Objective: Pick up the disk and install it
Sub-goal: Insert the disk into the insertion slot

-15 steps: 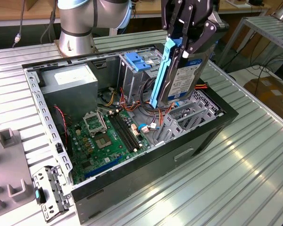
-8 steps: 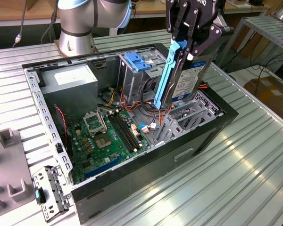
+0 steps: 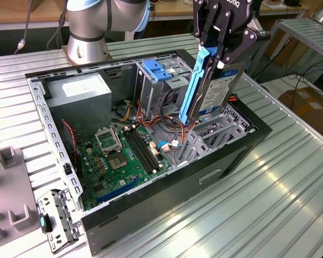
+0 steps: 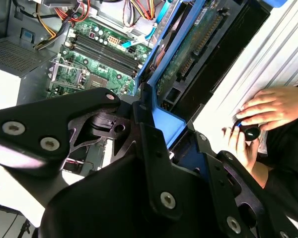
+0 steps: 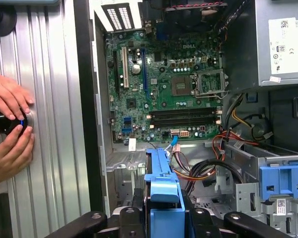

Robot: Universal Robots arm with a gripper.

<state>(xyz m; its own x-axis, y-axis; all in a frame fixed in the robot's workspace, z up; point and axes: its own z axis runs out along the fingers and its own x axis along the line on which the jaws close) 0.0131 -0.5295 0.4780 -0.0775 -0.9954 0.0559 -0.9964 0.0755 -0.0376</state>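
Exterior view showed the gripper (image 3: 215, 54) clamped on the upper end of the disk (image 3: 222, 91), which stood on edge directly below it, slightly tilted, with its blue rail (image 3: 195, 86) facing the inside of the open computer case (image 3: 151, 226) and its lower end at that case's grey drive bay (image 3: 207, 137).

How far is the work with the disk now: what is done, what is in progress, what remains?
Done: the disk is picked up; the gripper is shut on it. In hand: it hangs upright over the grey bay of the open case, blue rail toward the exterior view's left. Left: it is not yet seated in the bay.
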